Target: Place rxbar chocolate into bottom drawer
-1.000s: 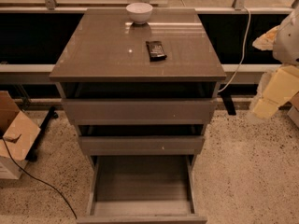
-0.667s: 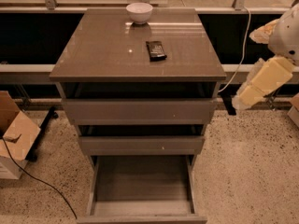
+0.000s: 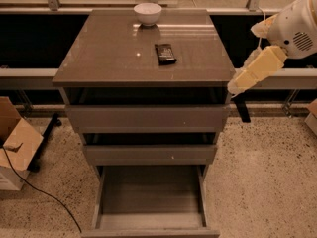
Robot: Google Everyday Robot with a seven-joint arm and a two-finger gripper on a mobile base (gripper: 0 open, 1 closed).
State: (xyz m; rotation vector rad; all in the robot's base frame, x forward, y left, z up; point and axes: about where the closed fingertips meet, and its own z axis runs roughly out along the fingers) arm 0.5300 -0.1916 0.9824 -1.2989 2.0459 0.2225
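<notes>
Our arm has swung in from the right, so the gripper [image 3: 241, 108] now hangs just beside the right side of the cabinet [image 3: 109, 53]; it is open. The rxbar chocolate [image 3: 165, 53] lies flat on the cabinet top, not yet picked, so we judge the approach has only started. The bottom drawer [image 3: 148, 230] stands pulled out and empty; the white bowl [image 3: 147, 13] shows nothing inside.

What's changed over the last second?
The arm and its gripper swung left and up in the view, toward the cabinet's right edge. Nothing was picked up. The rxbar chocolate stays on the cabinet top, the white bowl behind it, the bottom drawer open.
</notes>
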